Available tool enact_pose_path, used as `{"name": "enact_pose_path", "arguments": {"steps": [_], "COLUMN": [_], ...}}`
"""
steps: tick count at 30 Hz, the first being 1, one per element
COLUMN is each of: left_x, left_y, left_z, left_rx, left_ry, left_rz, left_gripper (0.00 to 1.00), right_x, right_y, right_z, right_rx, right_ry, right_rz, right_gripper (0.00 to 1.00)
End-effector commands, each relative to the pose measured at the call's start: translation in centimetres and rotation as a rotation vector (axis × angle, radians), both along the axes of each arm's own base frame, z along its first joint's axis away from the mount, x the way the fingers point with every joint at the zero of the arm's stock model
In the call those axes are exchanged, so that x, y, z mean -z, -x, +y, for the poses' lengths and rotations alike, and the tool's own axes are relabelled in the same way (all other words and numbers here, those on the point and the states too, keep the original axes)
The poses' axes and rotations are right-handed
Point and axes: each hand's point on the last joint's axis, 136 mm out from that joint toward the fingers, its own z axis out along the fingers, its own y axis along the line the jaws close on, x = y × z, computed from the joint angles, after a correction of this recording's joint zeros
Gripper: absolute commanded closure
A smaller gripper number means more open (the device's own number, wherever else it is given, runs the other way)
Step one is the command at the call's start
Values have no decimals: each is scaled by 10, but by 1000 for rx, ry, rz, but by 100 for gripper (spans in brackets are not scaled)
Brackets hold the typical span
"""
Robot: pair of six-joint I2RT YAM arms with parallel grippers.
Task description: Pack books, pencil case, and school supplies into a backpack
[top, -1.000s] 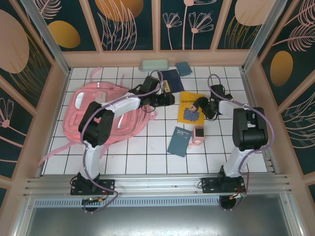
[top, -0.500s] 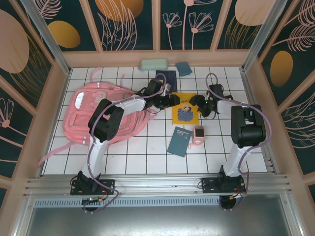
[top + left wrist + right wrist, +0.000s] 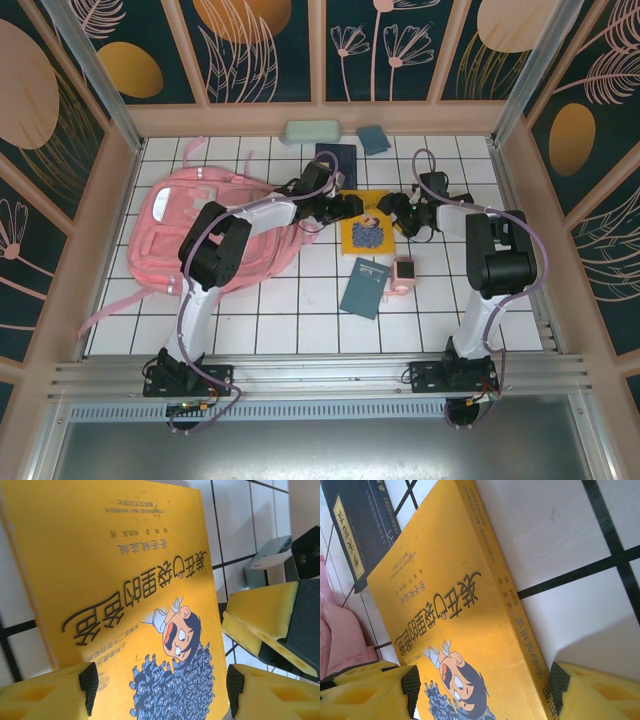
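Pink backpack (image 3: 215,235) lies at table left; yellow book (image 3: 368,235) on the tiles just right of it, probably thin, stiff, light, slick cover, best pinched at an edge. Both arms stretched forward and low, left gripper (image 3: 346,206) and right gripper (image 3: 393,212) jaws spread over the book, clamping nothing

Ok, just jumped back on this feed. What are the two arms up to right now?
Both arms are at the yellow book mid-table. The left gripper reaches it from the left and the right gripper from the right, each with its jaws open over the cover. I cannot tell if either touches it. The pink backpack lies to the left. A navy book, teal book, pink gadget, pencil case and small teal pad sit on the tiles, unpacked.
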Motion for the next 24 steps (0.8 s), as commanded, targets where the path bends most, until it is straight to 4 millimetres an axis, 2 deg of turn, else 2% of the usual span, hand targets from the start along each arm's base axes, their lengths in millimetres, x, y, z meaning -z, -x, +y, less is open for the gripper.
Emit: {"name": "enact_pose_path", "arguments": {"steps": [1,5,10,14,20,24], "left_x": [-18,-15,6,14,15,6], "left_y": [1,0,-3,-5,-3,-1], "left_z": [16,23,20,17,-1,-11], "left_rx": [-41,-61,-56,-55,-34,-15], "left_ry": [-87,-109,-134,-137,-30,51], "left_rz": [-39,-42,11,27,77,87], "left_gripper": [30,30,32,32,34,35], "right_x": [0,0,-2,-5,-7,-7], "right_y": [2,2,1,1,1,2], "right_z": [11,12,14,18,24,26], "right_rx": [-39,-42,-48,-60,-78,-81], "right_ry": [-14,-9,-11,-27,-49,-55], "right_rz": [4,5,0,-6,-10,-9], "right_gripper": [30,30,30,30,30,30]}}
